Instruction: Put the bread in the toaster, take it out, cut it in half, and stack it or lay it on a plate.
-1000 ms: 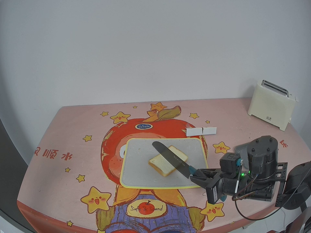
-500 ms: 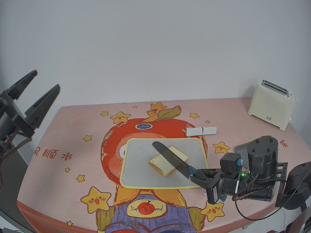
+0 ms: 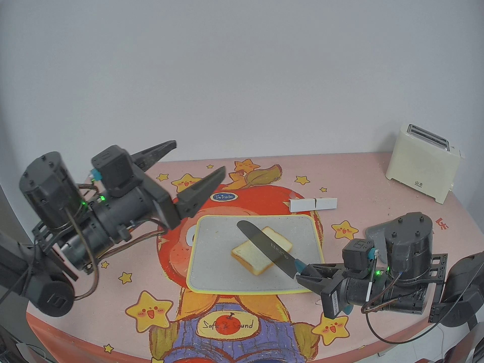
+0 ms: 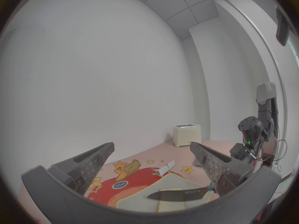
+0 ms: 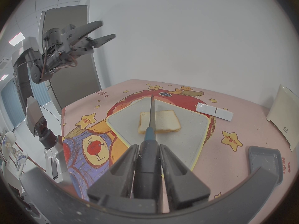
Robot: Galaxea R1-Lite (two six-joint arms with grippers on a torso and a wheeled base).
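A slice of bread [image 3: 249, 256] lies on the grey cutting board [image 3: 212, 270] with the yellow rim. My right gripper [image 3: 308, 274] is shut on the handle of a knife [image 3: 266, 244] at the board's right front corner. The blade lies slanted across the top of the slice [image 5: 165, 122], and I cannot tell whether it presses in. My left gripper [image 3: 197, 158] hangs open and empty in the air above the table's left part, to the left of and behind the board. The cream toaster [image 3: 423, 162] stands at the far right corner, its slots showing no bread.
A small grey plate [image 5: 264, 163] sits on the table beside my right wrist. A white block [image 3: 312, 204] lies just behind the board. The pink table [image 3: 126, 197] ends at a wall behind and at a curved edge in front.
My left arm has come in from the left and swung right over the table, gripper open throughout. The right gripper, knife and bread have stayed still.
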